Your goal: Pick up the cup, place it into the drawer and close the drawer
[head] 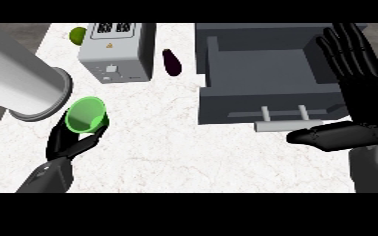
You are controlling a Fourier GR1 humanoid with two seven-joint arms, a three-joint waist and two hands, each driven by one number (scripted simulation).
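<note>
The green cup (86, 114) is at the left of the counter, its open mouth facing up toward me. My left hand (68, 144) comes up from the lower left with its fingers curled round the cup from below. The grey drawer (221, 65) stands pulled open at the upper right, its inside bare, with a pale bar handle (284, 125) on its front. My right hand (347, 80) is open over the drawer's right side, fingers straight and pointing away, thumb stretched left just below the handle.
A grey toaster (118, 52) stands at the back left. A dark purple eggplant (171, 62) lies between it and the drawer. A lime-green fruit (77, 35) sits behind the toaster. A large silver cylinder (29, 85) stands at the far left, close to the cup.
</note>
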